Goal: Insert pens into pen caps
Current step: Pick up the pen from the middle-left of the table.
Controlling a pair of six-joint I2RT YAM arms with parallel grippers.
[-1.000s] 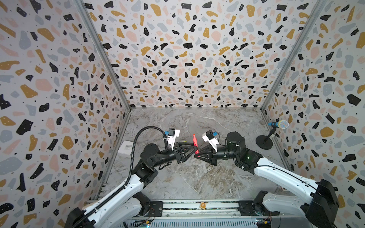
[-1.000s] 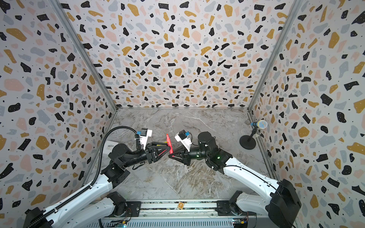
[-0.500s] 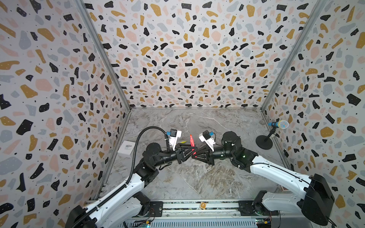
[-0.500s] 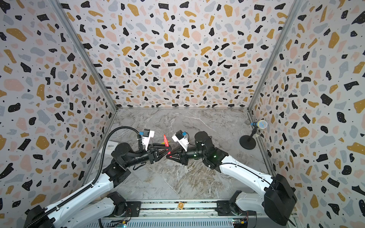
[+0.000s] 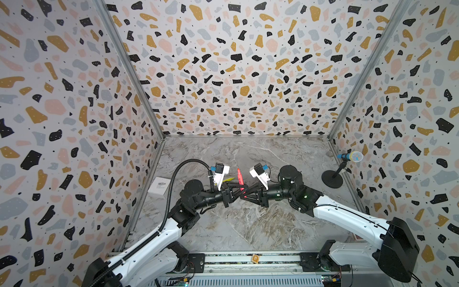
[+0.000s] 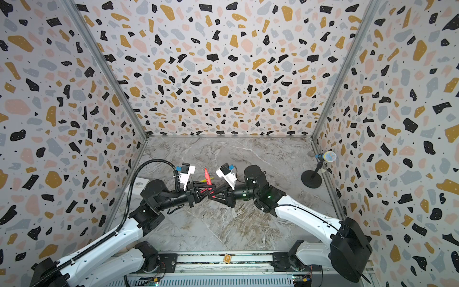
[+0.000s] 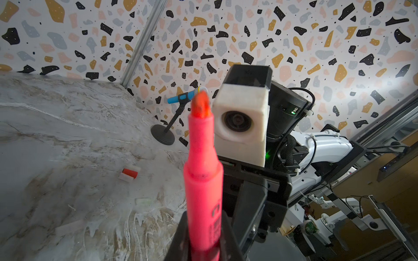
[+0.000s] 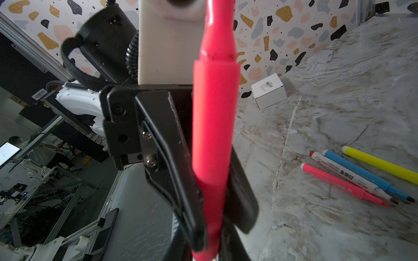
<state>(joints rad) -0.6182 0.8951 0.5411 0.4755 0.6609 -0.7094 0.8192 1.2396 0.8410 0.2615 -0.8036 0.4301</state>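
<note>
Both arms are meeting over the middle of the marble-patterned worktop (image 5: pixel 248 223), and the left gripper (image 5: pixel 237 191) and right gripper (image 5: pixel 247 193) are sitting tip to tip. Both are clamping the same pink pen (image 5: pixel 239 177), which is standing roughly upright between them, off the surface. In the left wrist view the left's black fingers (image 7: pixel 181 239) are pinching the smooth round plastic barrel tight with no gap showing. A flat dark slab of the right's fingers (image 7: pixel 248 208) is pressing in from just beside it. The pen is uncapped: the barrel is stepping down to a narrower neck and ending in an orange-red wedge-shaped nib (blurred, close to the lens). Black print is showing low on the barrel. A red-orange cap (image 7: pixel 130 172), a short stubby tube with white ends, is lying on its side on the worktop, well apart from the arms. A pale greenish cap (image 7: pixel 143 201), translucent, is lying nearer (too faint to be sure of its shape). In the right wrist view four slim pens are lying side by side, nearly parallel and close together: a yellow pen (image 8: pixel 380 163), a light blue pen (image 8: pixel 362 171), a white pen (image 8: pixel 343 174) with a red end and print, and the other pink pen (image 8: pixel 339 183). Their pointed nibs are showing bare. A white box (image 8: pixel 269 91) with a barcode label is sitting against the speckled wall. A microphone (image 5: pixel 350 156) is standing on a round black base at the right wall.
</note>
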